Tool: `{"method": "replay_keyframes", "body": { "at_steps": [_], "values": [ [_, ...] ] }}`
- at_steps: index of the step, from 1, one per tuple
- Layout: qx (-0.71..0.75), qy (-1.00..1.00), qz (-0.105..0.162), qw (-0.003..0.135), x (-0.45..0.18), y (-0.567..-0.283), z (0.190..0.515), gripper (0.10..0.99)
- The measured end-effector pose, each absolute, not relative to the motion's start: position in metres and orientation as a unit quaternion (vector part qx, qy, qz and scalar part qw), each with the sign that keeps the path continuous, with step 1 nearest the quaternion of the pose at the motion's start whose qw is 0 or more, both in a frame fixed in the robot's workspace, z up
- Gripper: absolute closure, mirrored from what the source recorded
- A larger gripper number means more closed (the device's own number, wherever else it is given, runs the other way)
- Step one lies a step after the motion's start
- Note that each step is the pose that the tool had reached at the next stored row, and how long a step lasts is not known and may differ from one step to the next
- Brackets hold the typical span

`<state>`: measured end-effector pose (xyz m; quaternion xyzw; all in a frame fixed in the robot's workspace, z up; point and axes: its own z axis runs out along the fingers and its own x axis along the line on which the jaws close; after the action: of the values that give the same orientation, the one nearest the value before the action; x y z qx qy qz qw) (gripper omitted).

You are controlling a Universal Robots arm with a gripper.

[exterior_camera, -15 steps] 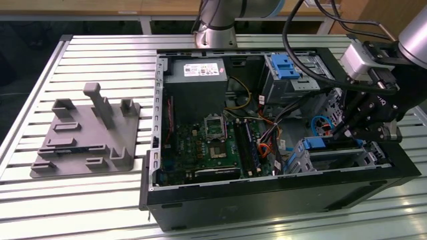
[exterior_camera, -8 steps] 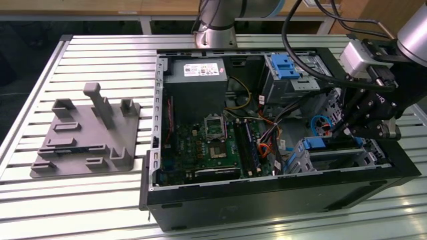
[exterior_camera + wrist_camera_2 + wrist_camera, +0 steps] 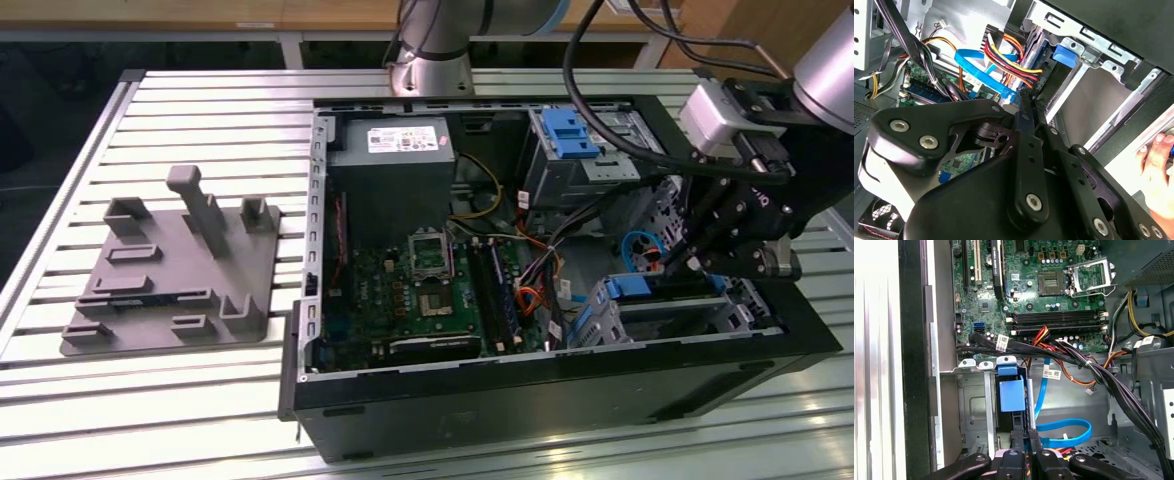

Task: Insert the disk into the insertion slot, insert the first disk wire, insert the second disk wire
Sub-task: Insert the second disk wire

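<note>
Apparently pinching the black connector [image 3: 1038,86] of a disk wire between the near-closed fingers of the gripper [image 3: 1029,437], presumably to press it home. Just ahead of the fingertips, already holding the disk [image 3: 1010,396] in the insertion slot [image 3: 973,410], blue carrier end outward. Crowded beside the fingers with loose cables [image 3: 1094,370], all inside an open computer case [image 3: 534,390] on a slatted metal table [image 3: 174,410].

The open computer case [image 3: 534,390] sits on the worktop [image 3: 160,420]; a fixture plate [image 3: 167,270] lies at its exterior-view left, the disk [image 3: 667,295] inside the case.
</note>
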<state>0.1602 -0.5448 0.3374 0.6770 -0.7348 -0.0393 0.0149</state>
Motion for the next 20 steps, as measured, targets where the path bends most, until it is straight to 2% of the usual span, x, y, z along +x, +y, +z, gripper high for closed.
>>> {"method": "replay_keyframes", "body": {
  "at_steps": [20],
  "values": [
    [0.677,-0.735,-0.040,0.016,0.1617,-0.5458,0.3321,0.929]
  ]
}}
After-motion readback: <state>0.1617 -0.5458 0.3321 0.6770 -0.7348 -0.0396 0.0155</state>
